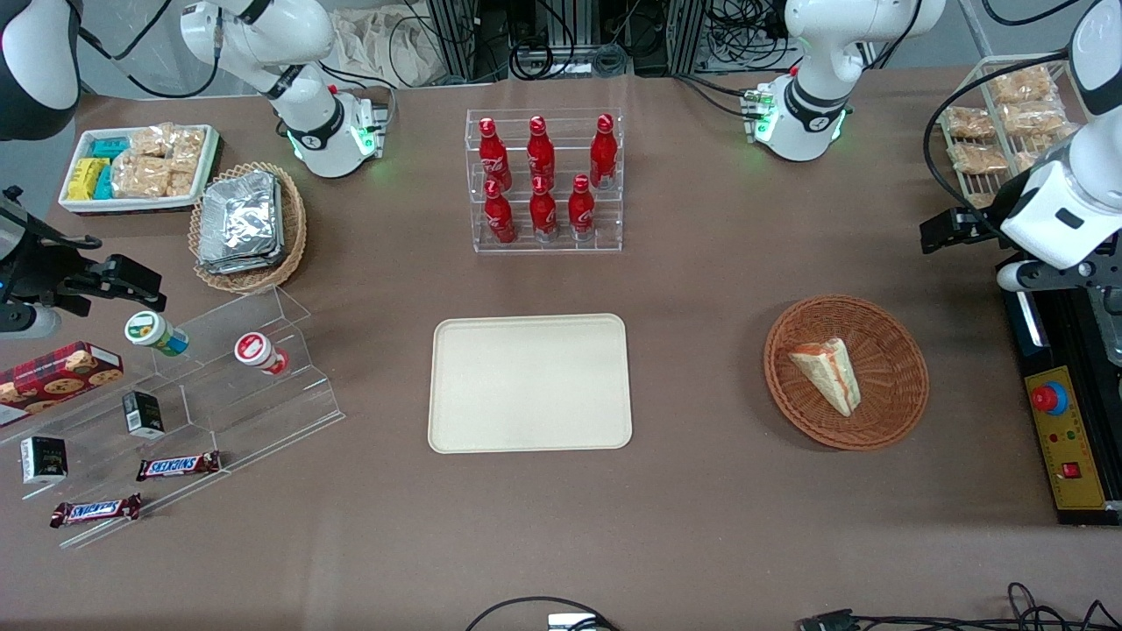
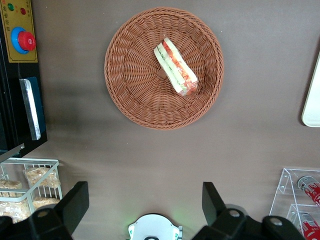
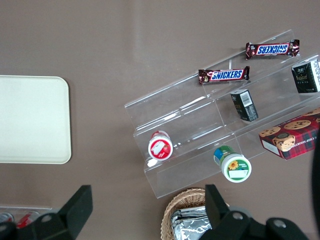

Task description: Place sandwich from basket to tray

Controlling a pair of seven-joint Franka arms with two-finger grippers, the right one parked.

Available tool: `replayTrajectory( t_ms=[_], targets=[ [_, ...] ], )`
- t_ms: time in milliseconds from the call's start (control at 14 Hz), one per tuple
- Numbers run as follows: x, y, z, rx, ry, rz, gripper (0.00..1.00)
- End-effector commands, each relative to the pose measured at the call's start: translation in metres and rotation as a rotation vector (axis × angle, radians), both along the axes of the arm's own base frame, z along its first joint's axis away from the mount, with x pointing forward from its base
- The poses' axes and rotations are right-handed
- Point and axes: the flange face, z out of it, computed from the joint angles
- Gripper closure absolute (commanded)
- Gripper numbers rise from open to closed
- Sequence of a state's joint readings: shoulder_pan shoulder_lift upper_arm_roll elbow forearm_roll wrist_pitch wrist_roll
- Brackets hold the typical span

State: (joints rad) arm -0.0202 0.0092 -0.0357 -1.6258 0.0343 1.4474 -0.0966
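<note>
The sandwich [image 1: 828, 375], a pale bread wedge with orange-red and green filling, lies in the round reddish-brown wicker basket [image 1: 903, 350]. It also shows in the left wrist view [image 2: 175, 67], inside the basket [image 2: 130, 80]. The cream tray [image 1: 530, 383] lies flat and bare beside the basket, toward the parked arm's end; its edge shows in the left wrist view [image 2: 312, 100]. My left gripper [image 1: 942, 232] hangs high above the table, farther from the front camera than the basket and toward the working arm's end. It is open and empty [image 2: 144, 197], well apart from the sandwich.
A clear rack of red bottles [image 1: 543, 180] stands farther back than the tray. A wire rack of bagged snacks [image 1: 999, 123] and a control box with a red button [image 1: 1065, 447] sit at the working arm's end. A clear stepped shelf of snacks [image 1: 219, 386] stands toward the parked arm's end.
</note>
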Motion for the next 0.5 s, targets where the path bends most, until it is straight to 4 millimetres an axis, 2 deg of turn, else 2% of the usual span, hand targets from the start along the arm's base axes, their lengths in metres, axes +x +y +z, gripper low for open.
replayTrajectory(
  t_ms=[0, 214, 429],
  targets=[
    [0.000, 0.001, -0.004, -0.014, -0.009, 0.003, 0.00],
    [0.007, 0.000, -0.019, -0.005, 0.011, 0.041, 0.00],
    [0.025, -0.008, -0.068, 0.033, 0.069, 0.187, 0.00]
  ],
)
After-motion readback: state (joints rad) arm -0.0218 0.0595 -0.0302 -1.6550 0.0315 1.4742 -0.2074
